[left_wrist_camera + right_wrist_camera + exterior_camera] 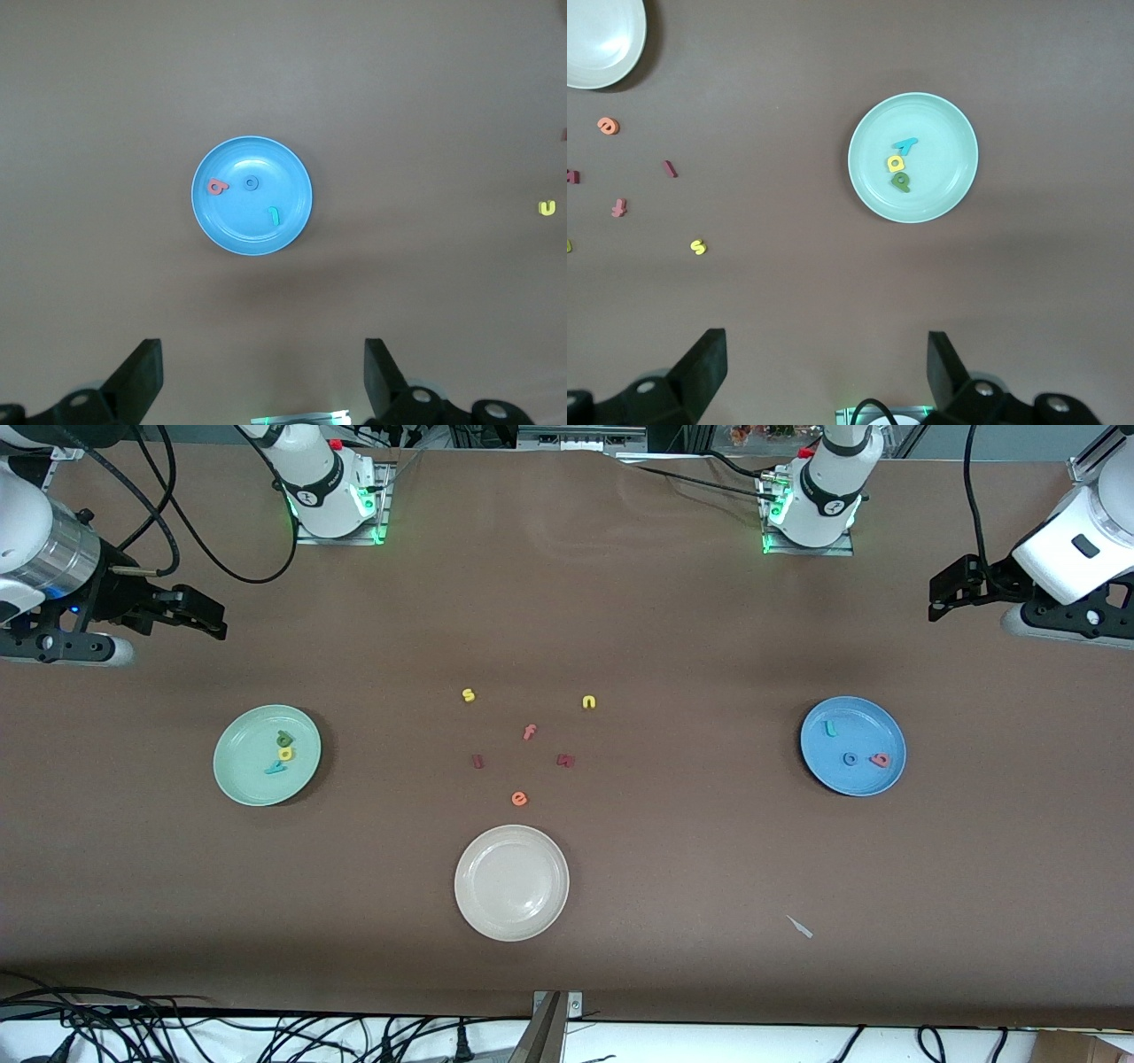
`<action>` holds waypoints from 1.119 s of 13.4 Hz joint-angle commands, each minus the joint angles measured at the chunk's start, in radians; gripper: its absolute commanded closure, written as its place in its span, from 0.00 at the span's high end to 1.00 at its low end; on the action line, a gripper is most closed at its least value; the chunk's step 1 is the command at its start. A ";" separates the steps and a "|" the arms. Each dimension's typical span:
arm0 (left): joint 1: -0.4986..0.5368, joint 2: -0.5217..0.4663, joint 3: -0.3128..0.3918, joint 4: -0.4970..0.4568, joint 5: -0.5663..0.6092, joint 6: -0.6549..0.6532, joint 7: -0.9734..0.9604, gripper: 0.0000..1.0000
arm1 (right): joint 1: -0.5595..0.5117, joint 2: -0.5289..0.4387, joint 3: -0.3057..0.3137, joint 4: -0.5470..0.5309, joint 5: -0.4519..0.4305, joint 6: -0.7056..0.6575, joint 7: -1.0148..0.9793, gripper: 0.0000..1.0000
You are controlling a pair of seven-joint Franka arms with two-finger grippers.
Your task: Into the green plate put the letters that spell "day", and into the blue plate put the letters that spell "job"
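The green plate (pixel 232 779) sits on the brown counter (pixel 691 868) toward the right arm's end, and in it lie the green "d" (pixel 284 738), the yellow "a" (pixel 285 754) and the teal "y" (pixel 275 768), strung close together in a short row that runs toward the front camera. The "y" lies flat with its long stroke slanted across the plate.

The blue plate (pixel 864 717) sits toward the left arm's end. In it the teal "j" (pixel 830 729) lies with its long stroke pointing roughly toward the robot bases, while the blue "o" (pixel 850 759) and the salmon "b" (pixel 879 760) lie side by side, nearer the front camera.

The right gripper (pixel 826 372) hangs above the counter's edge at its own end, fingers spread wide, holding nothing. The left gripper (pixel 264 376) hangs likewise at its end, also wide open and empty.

Mid-counter lie a yellow "s" (pixel 469 695), a yellow "n" (pixel 589 702), a salmon "f" (pixel 529 732) and an orange "e" (pixel 519 799), with a cream plate (pixel 469 908) nearer the front camera.
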 commanded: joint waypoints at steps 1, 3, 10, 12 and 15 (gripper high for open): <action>0.002 0.016 -0.005 0.032 0.031 -0.036 -0.024 1.00 | -0.003 -0.011 0.006 -0.007 -0.013 -0.004 0.008 1.00; 0.022 0.017 -0.004 0.033 0.025 -0.037 -0.022 1.00 | -0.003 -0.011 0.006 -0.007 -0.013 -0.004 0.008 1.00; 0.022 0.017 -0.008 0.035 0.023 -0.046 -0.022 1.00 | -0.004 -0.011 0.006 -0.007 -0.013 -0.004 0.008 1.00; 0.022 0.017 -0.008 0.033 0.023 -0.046 -0.020 1.00 | -0.003 -0.011 0.006 -0.009 -0.013 -0.004 0.010 1.00; 0.022 0.019 -0.008 0.033 0.023 -0.046 -0.022 1.00 | -0.003 -0.011 0.006 -0.007 -0.013 -0.004 0.008 1.00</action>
